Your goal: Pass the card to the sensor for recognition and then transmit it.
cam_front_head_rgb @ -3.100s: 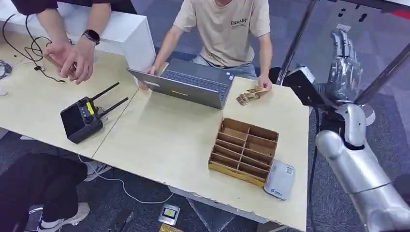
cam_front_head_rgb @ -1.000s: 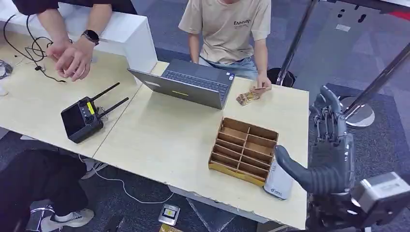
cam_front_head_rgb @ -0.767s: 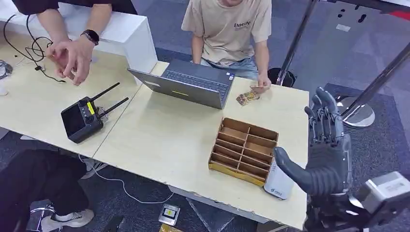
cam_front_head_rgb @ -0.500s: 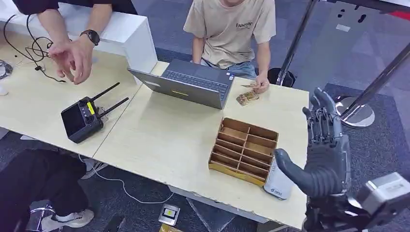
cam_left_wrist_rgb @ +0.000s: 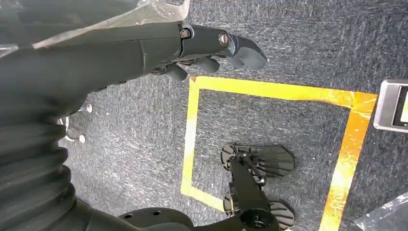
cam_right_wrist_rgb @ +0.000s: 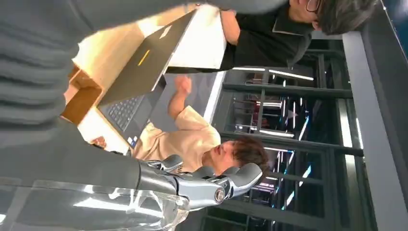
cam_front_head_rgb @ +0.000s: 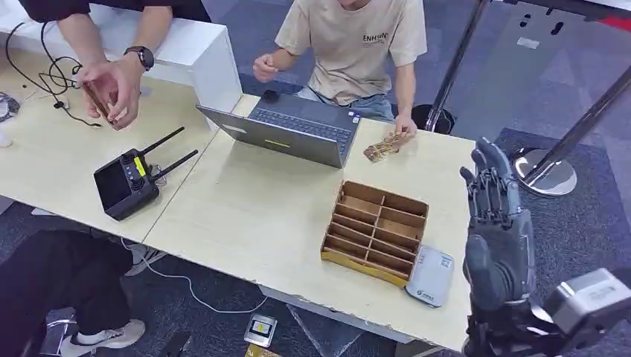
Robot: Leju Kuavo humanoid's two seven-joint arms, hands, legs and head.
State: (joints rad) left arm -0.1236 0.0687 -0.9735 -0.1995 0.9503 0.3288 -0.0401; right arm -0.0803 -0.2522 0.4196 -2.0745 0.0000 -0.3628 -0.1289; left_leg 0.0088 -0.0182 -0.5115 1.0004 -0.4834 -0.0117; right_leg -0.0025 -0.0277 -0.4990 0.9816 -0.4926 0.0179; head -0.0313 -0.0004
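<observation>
R hand (cam_front_head_rgb: pixel 497 245): raised beside table (cam_front_head_rgb: pixel 245 216), fingers apart, empty.
L hand (cam_left_wrist_rgb: pixel 211 48): wrist cam, over floor, fingers extended, empty.
Cards (cam_front_head_rgb: pixel 385 146): head cam, under person's hand.

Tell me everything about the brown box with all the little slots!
The box looks like a shallow tray of brown cardboard, open on top. Thin cardboard walls split it into two columns of narrow slots, and every slot looks empty. It lies flat near the front right part of the pale wooden table, turned a little askew. A small grey device sits right against its corner, touching or nearly so. No hand touches it; the robot's right hand hangs off to its side.
</observation>
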